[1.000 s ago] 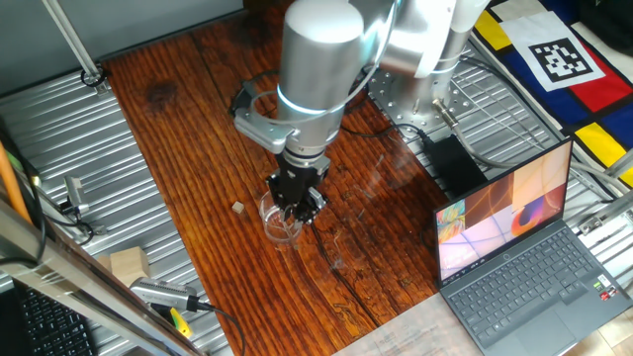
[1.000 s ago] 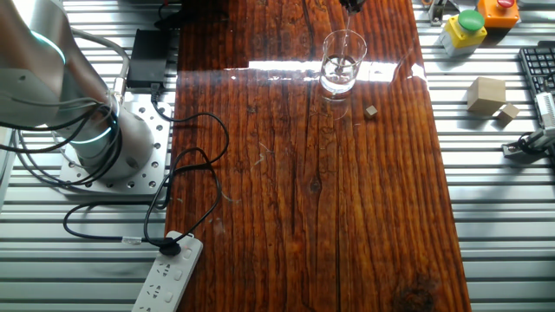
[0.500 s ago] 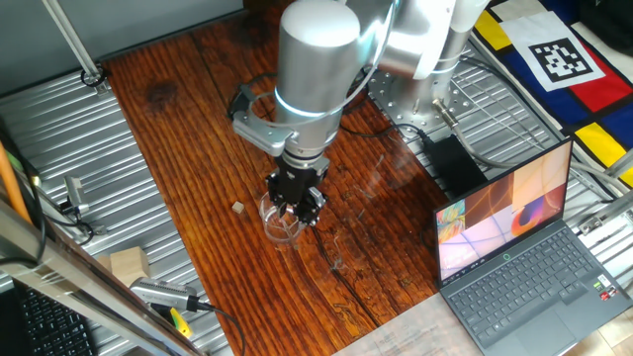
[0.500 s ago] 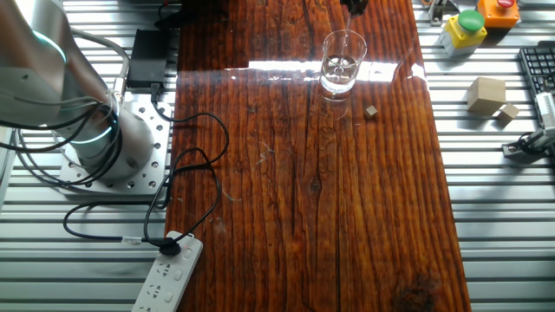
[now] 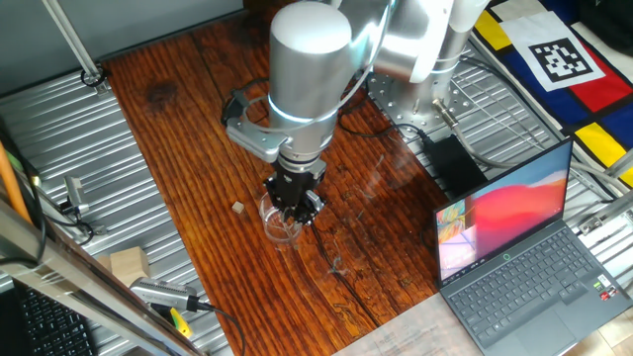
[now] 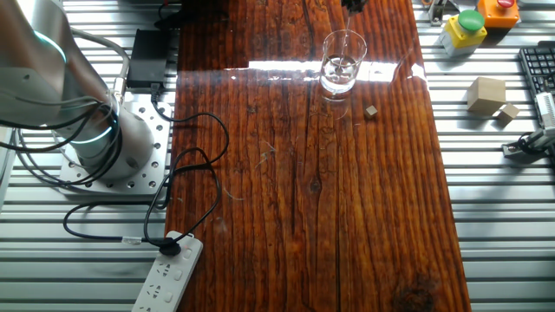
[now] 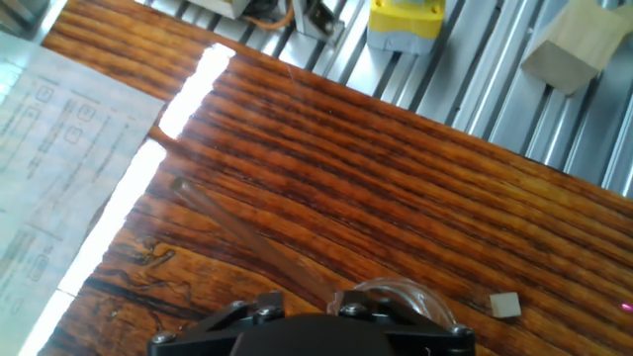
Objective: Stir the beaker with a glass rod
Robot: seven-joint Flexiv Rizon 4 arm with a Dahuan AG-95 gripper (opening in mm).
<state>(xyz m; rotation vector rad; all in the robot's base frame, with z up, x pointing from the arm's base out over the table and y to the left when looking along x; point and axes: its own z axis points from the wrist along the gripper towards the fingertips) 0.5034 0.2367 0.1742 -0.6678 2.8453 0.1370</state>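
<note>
The beaker (image 5: 280, 224) is a small clear glass cylinder standing upright on the wooden table (image 5: 198, 119). It also shows in the other fixed view (image 6: 339, 69) and, as a rim only, at the bottom of the hand view (image 7: 407, 295). My gripper (image 5: 297, 206) hangs straight over the beaker, shut on the glass rod (image 7: 247, 237). The rod is a faint transparent stick running out from between the fingers. In the other fixed view the gripper (image 6: 352, 4) is cut off by the top edge, and the rod (image 6: 345, 48) reaches faintly down into the beaker.
A small tan cube (image 5: 237, 207) lies just left of the beaker. An open laptop (image 5: 514, 247) stands at the right. Wooden blocks (image 6: 488, 94) and a yellow button box (image 6: 464, 26) sit on the metal bench. Cables and a power strip (image 6: 169, 273) lie by the arm's base.
The arm's upper body has swung slightly to the left while the gripper stays over the beaker. The laptop screen picture has changed.
</note>
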